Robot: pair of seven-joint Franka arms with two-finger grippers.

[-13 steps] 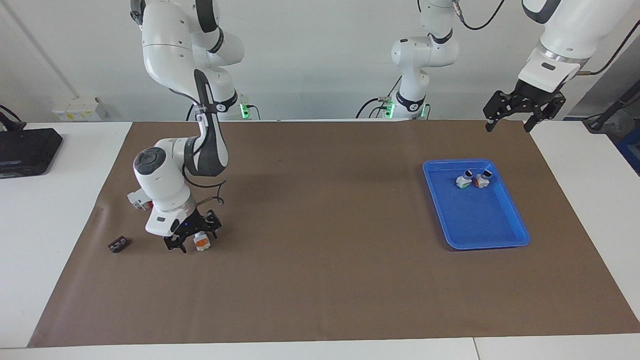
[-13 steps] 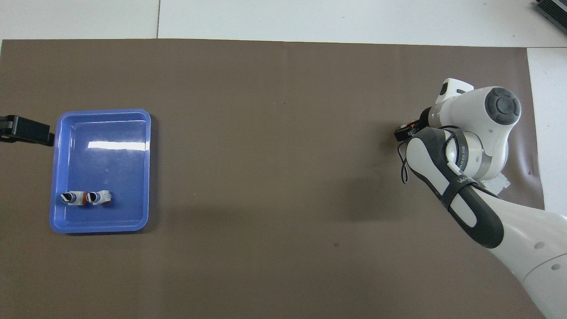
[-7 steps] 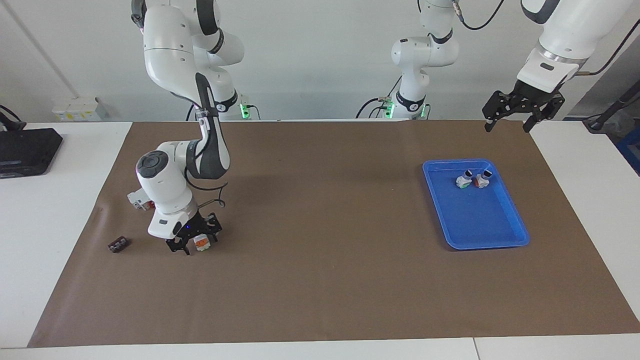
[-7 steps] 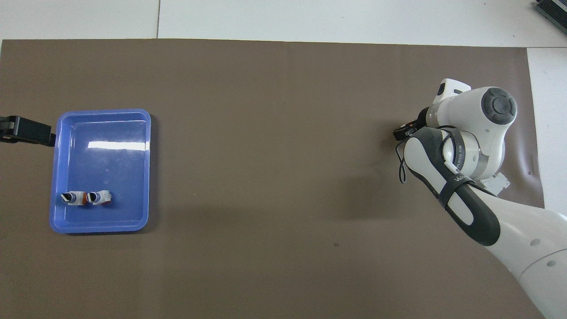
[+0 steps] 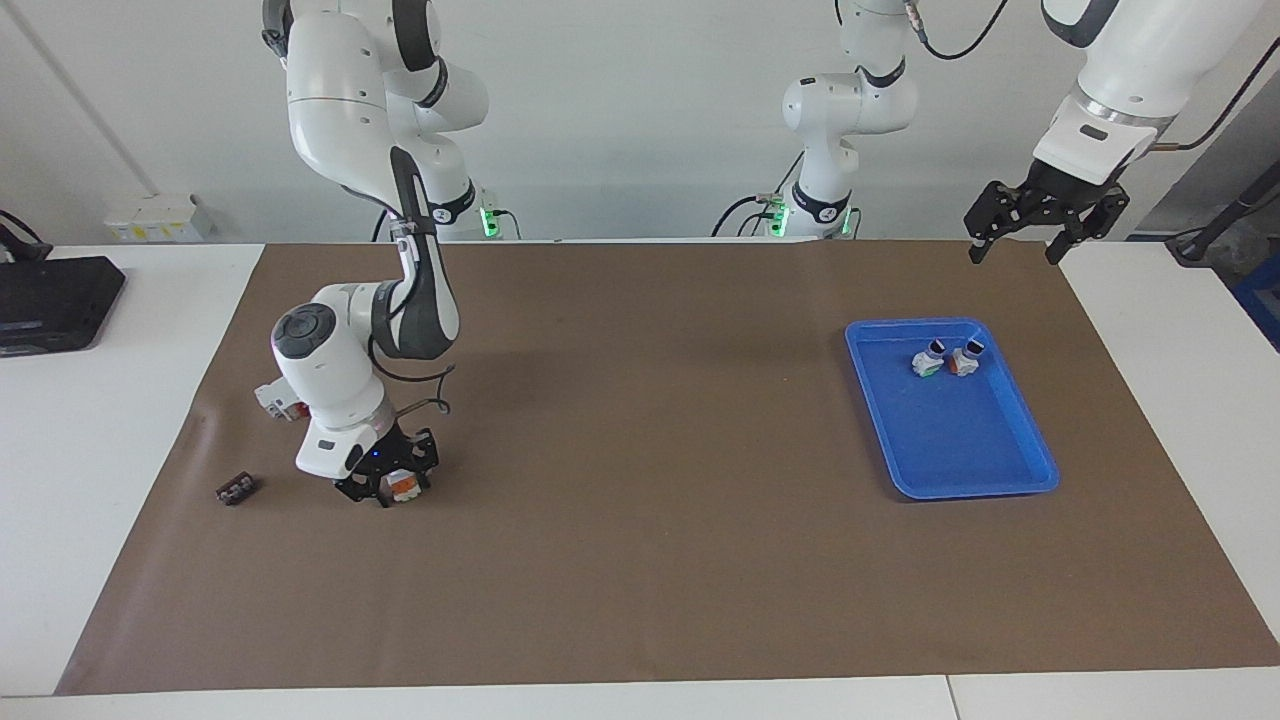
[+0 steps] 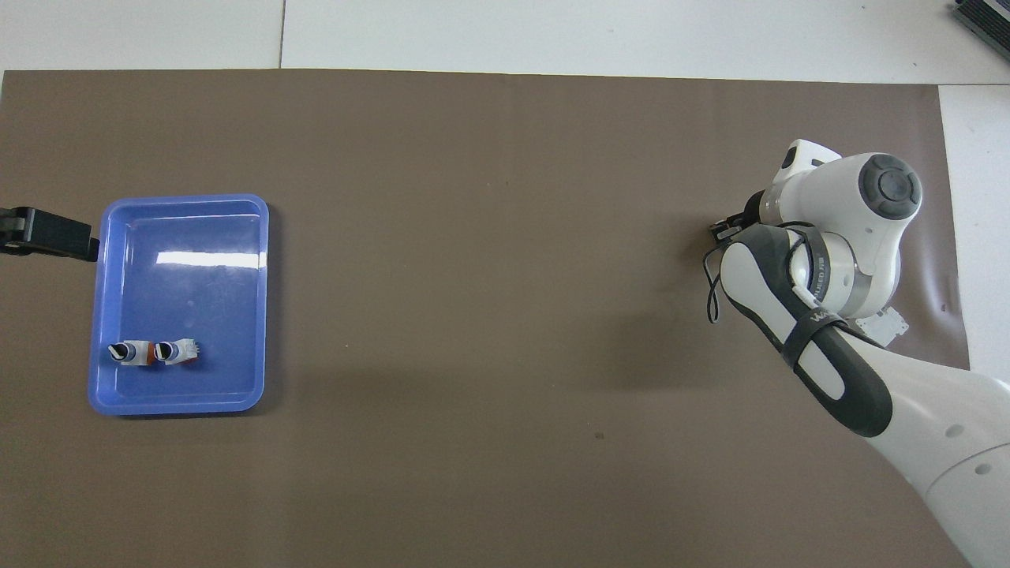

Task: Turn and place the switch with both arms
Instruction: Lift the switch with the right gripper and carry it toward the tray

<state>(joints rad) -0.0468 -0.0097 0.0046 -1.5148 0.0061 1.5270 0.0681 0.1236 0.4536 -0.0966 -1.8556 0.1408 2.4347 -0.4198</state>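
Now | right arm bent steeply down at lower left of the facing view, right gripper (image 5: 392, 487) closing on the switch (image 5: 403, 487) low at the brown mat (image 5: 640, 560) | left arm raised at upper right, waiting, left gripper (image 5: 1013, 246) spread above the mat's corner near the blue tray (image 5: 1000, 480)

White table (image 5: 120, 420) carries brown mat (image 5: 640, 560) bearing blue tray (image 5: 1030, 478).
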